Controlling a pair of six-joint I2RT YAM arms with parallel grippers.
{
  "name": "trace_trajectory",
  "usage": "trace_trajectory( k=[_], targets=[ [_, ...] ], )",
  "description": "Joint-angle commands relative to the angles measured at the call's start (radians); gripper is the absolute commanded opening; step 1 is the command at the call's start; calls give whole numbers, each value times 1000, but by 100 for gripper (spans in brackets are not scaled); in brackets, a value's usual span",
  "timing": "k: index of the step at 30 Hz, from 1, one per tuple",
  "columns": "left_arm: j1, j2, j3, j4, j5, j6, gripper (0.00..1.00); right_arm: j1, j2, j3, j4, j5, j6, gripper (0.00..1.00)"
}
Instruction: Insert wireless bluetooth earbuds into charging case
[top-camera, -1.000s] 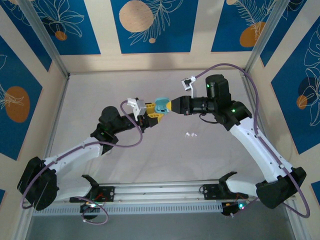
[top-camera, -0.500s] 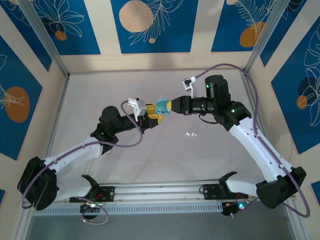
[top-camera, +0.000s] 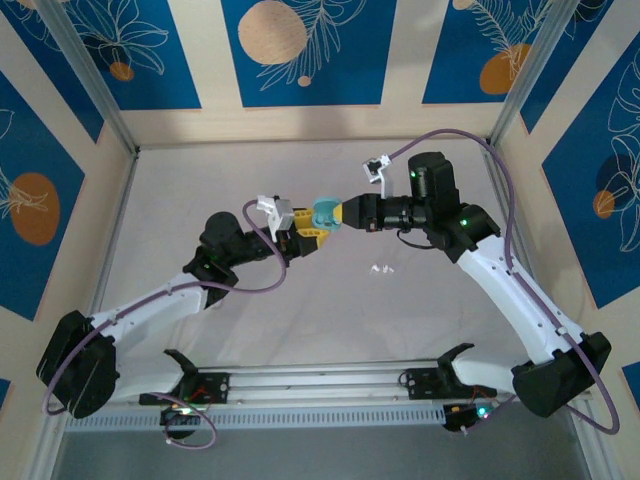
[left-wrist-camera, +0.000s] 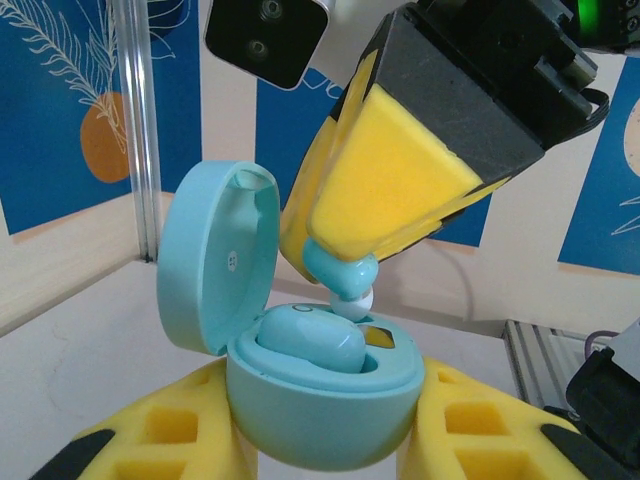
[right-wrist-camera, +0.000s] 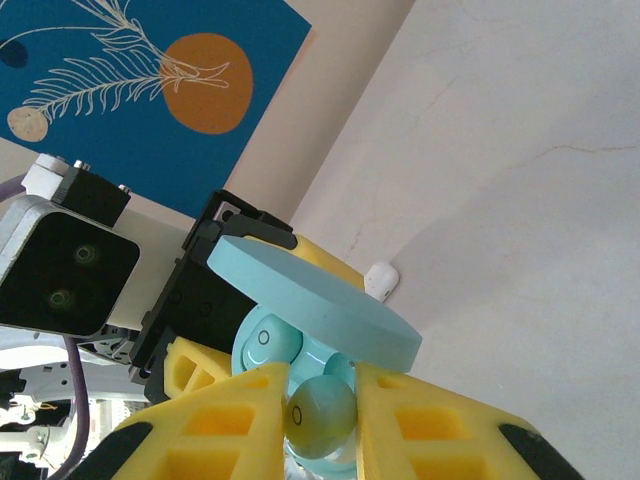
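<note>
I am pinching the teal earbud (left-wrist-camera: 338, 272) tight in my right gripper (right-wrist-camera: 320, 395), holding it just above the open teal case (left-wrist-camera: 322, 420), which my left gripper (top-camera: 303, 230) is clamping, lifted over the middle of the table (top-camera: 200, 180). I am aiming to lower it straight into the free well, clear of the lid (left-wrist-camera: 214, 262). Its twin (left-wrist-camera: 305, 342) is sitting inside; white earbuds (top-camera: 381, 268) are lying nearer, to the right.

top external: two white specks (top-camera: 382, 268), too small to identify | left wrist: left gripper fingers (left-wrist-camera: 200, 440) cut off at lower edge | right wrist: teal charging case (right-wrist-camera: 268, 345) body mostly behind its lid (right-wrist-camera: 310, 300); teal earbud (right-wrist-camera: 320, 415) underside hidden between right gripper pads (right-wrist-camera: 400, 395)
</note>
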Motion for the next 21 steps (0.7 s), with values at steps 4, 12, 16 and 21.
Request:
trace_trajectory(
  k=[4,12,16,21],
  targets=[
    [-17,-5,32,53,24,-10,30,16,17,-2,-18,21,-32,22],
    [-17,-6,31,58,19,-9,30,31,24,9,-69,76,-61,26],
    [-17,-12,30,56,15,-5,30,33,23,17,-79,92,-69,27],
    [-17,-19,29,49,13,-1,30,35,25,23,-84,101,-70,30]
  ],
)
